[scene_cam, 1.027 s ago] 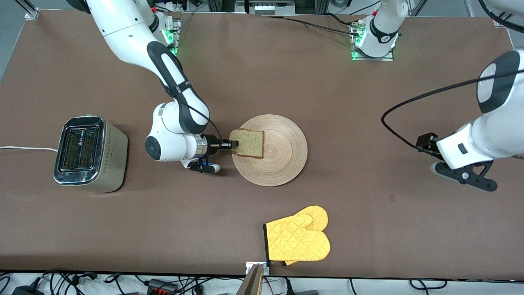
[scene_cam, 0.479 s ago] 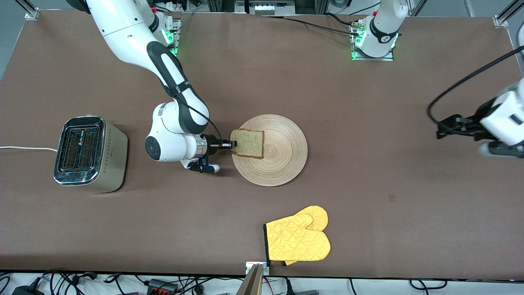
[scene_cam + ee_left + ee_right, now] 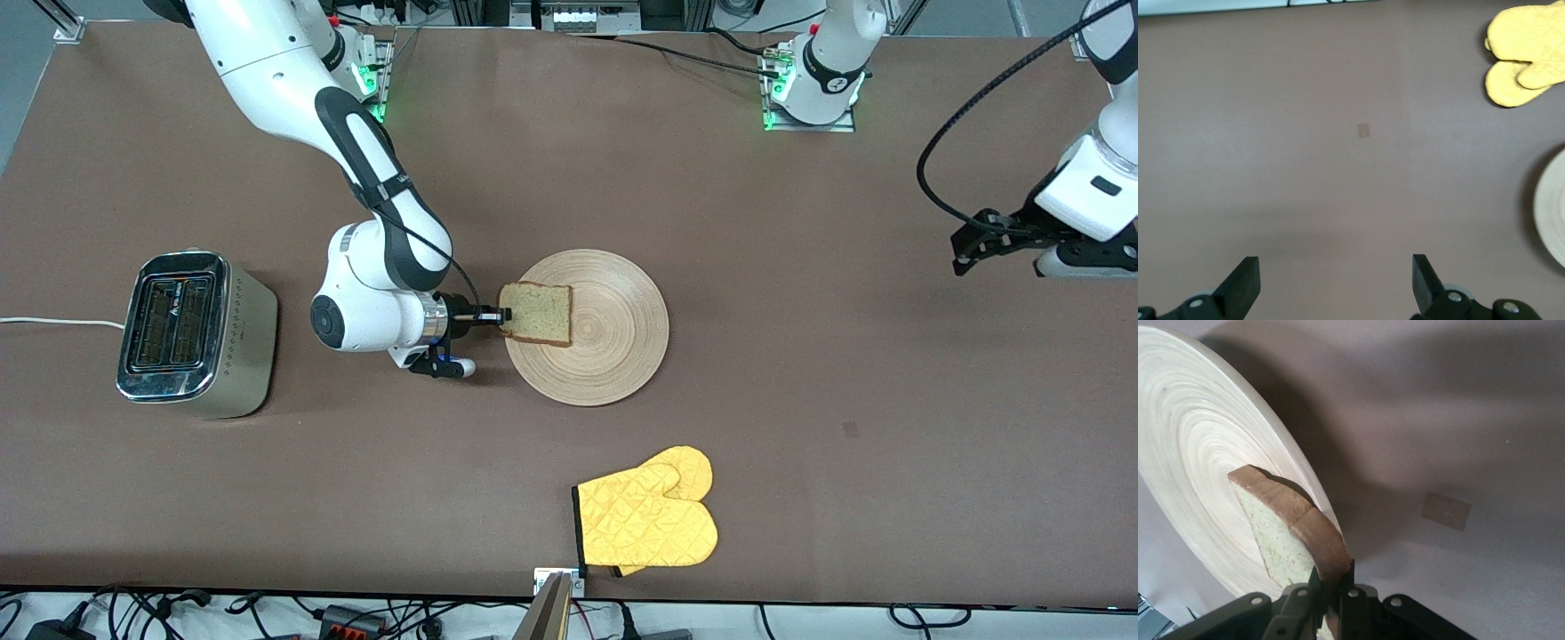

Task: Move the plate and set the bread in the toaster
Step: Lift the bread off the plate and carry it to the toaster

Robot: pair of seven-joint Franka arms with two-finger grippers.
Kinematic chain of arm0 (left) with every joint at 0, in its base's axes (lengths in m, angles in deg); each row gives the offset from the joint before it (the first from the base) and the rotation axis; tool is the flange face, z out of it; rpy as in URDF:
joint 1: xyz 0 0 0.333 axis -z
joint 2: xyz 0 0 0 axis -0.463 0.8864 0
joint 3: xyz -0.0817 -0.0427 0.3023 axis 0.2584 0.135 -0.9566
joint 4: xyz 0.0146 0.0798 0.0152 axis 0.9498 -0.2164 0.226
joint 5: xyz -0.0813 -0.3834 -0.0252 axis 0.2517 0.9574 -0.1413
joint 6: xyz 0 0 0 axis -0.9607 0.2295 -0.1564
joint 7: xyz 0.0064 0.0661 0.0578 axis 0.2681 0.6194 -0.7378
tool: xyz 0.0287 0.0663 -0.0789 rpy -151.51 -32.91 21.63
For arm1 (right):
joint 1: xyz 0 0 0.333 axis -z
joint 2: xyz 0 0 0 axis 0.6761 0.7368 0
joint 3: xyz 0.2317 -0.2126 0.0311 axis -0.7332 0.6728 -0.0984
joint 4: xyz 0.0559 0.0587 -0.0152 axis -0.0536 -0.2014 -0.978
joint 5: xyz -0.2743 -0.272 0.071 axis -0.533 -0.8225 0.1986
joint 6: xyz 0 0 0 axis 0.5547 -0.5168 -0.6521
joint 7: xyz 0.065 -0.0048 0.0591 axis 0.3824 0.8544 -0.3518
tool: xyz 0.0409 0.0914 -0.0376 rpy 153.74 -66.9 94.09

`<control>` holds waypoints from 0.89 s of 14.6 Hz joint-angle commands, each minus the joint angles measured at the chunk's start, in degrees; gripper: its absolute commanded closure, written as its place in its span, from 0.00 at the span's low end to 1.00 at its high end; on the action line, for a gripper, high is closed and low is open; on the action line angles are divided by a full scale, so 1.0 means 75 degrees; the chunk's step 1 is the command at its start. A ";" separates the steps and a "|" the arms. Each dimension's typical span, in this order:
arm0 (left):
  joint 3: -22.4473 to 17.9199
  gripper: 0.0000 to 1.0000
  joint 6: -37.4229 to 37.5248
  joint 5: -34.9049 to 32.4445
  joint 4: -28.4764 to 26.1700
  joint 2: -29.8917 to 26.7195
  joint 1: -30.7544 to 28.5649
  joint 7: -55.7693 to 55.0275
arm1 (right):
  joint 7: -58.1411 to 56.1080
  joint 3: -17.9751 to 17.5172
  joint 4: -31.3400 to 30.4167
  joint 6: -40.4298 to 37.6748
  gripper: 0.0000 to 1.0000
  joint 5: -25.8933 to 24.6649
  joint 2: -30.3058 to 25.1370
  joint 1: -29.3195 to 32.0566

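The light-wood plate point(image 3: 613, 356) lies mid-table. The bread point(image 3: 538, 313) rests on the plate's rim toward the toaster. My right gripper point(image 3: 505, 314) reaches in low from that end and is shut on the slice's brown crust edge. The right wrist view shows the crust point(image 3: 1318, 540) pinched in the right gripper point(image 3: 1333, 577), with the plate point(image 3: 1198, 447) under the slice. The chrome-topped toaster point(image 3: 191, 333) stands toward the right arm's end, slots up. My left gripper point(image 3: 969, 240) hangs open with nothing in it over bare table at the left arm's end; its fingertips point(image 3: 1245, 273) stand wide apart.
A yellow oven mitt point(image 3: 647, 517) lies near the table's front edge, nearer the camera than the plate. It also shows in the left wrist view as the mitt point(image 3: 1528, 53). The toaster's white cord point(image 3: 53, 322) runs off the table's end. A small tape patch point(image 3: 852, 430) marks the tabletop.
My right gripper has closed on the bread's crust. The left arm has lifted and swung away from the plate toward its own end of the table.
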 commanded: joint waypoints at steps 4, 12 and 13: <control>-0.0069 0.00 0.1527 0.0440 0.0593 -0.0025 0.0081 -0.0089 | -0.0110 0.0030 0.0028 -0.0154 0.90 0.0093 -0.0138 0.0038; -0.0010 0.00 0.1960 0.0311 0.1367 0.0327 -0.0013 -0.0020 | -0.0509 0.0100 0.0075 -0.0154 0.92 -0.0517 -0.0138 0.0073; 0.0001 0.00 0.2007 0.0311 0.1356 0.0303 -0.0013 -0.0019 | -0.0567 0.0123 0.0098 -0.0154 0.92 -0.0551 -0.0161 0.0085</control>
